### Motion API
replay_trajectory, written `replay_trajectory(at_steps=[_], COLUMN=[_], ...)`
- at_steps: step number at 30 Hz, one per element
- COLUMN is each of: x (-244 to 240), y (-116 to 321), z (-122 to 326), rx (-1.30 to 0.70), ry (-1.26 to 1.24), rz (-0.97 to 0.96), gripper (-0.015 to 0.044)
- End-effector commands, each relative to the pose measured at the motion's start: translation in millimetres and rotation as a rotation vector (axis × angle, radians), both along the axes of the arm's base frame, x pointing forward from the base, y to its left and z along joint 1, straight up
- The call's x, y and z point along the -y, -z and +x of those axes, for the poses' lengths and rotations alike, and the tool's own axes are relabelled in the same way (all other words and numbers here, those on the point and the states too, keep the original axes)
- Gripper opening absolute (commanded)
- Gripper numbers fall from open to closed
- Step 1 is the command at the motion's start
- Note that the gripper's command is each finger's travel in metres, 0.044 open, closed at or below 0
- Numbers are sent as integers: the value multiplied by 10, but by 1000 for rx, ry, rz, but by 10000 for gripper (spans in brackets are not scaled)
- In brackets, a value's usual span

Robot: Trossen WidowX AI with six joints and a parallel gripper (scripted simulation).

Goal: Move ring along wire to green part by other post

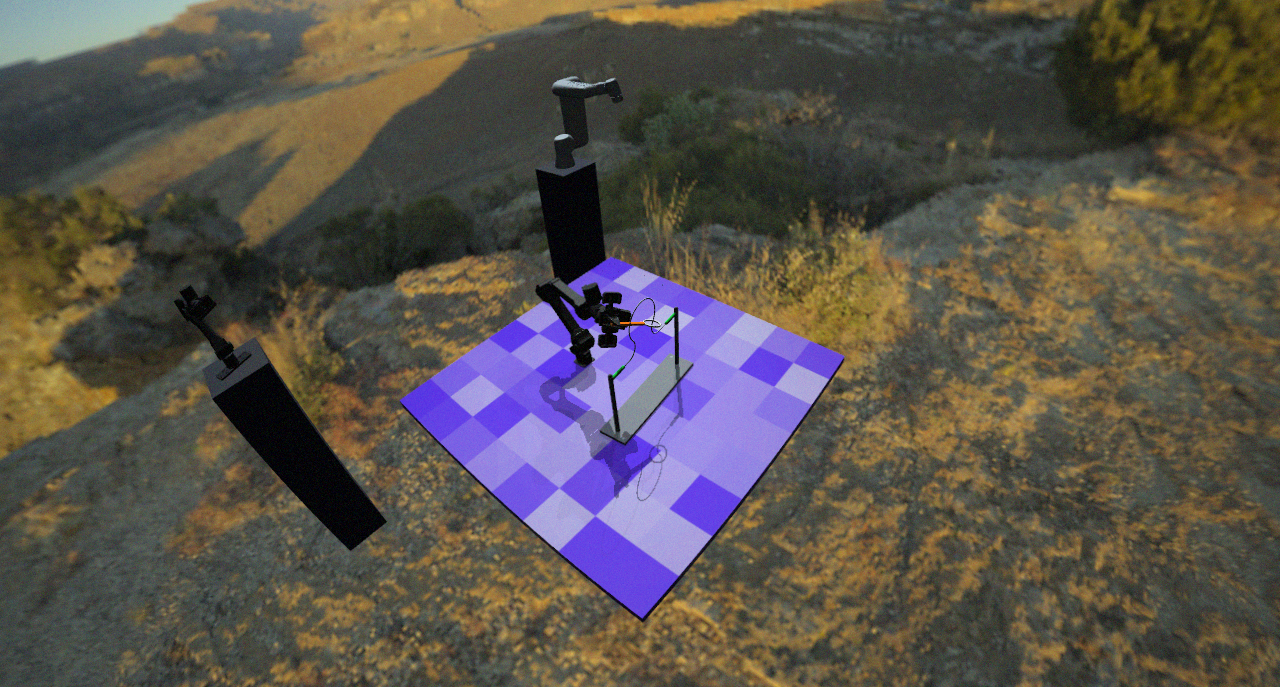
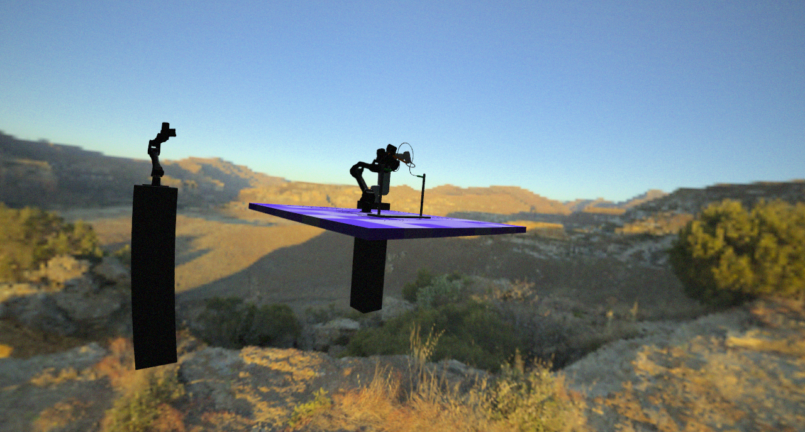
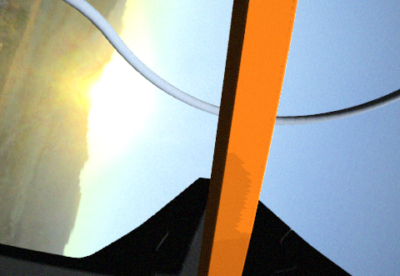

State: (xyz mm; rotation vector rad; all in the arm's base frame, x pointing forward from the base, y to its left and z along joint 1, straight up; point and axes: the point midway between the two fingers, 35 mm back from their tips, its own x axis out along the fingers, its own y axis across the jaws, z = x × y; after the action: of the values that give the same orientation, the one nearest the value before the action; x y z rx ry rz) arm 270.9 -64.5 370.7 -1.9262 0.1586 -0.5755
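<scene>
My gripper is shut on the orange handle, well above the table. The pale ring is at the handle's far end, near the wire's far side in the top view; it is out of the wrist view. The grey wire curves behind the handle in the wrist view; any gap between them is unclear. Whether the wire passes through the ring is too small to tell. One green part joins the near post; the other green part joins the far post, nearer the ring.
The grey base plate carries both posts on the purple checkered table. The arm's base stands to the left of the wire frame in the top view. Two other arms stand on black pedestals, away from the wire frame.
</scene>
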Motion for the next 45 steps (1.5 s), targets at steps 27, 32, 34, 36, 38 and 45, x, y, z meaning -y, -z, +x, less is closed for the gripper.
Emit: replay_trajectory(at_steps=[27,32,34,36,38,45], x=[73,9,-23,-59,-97,-259], y=[1047,1230,1301,1370,1438,1656], z=[22,19,17,14,11,-2], rx=[-66,-79,-84,-90,-95,-113], ry=[-11,-12,-13,-14,-14,-17], rz=[666,791,841,892,942,1117], gripper=[-150,-150,-150,-150,-150,-150])
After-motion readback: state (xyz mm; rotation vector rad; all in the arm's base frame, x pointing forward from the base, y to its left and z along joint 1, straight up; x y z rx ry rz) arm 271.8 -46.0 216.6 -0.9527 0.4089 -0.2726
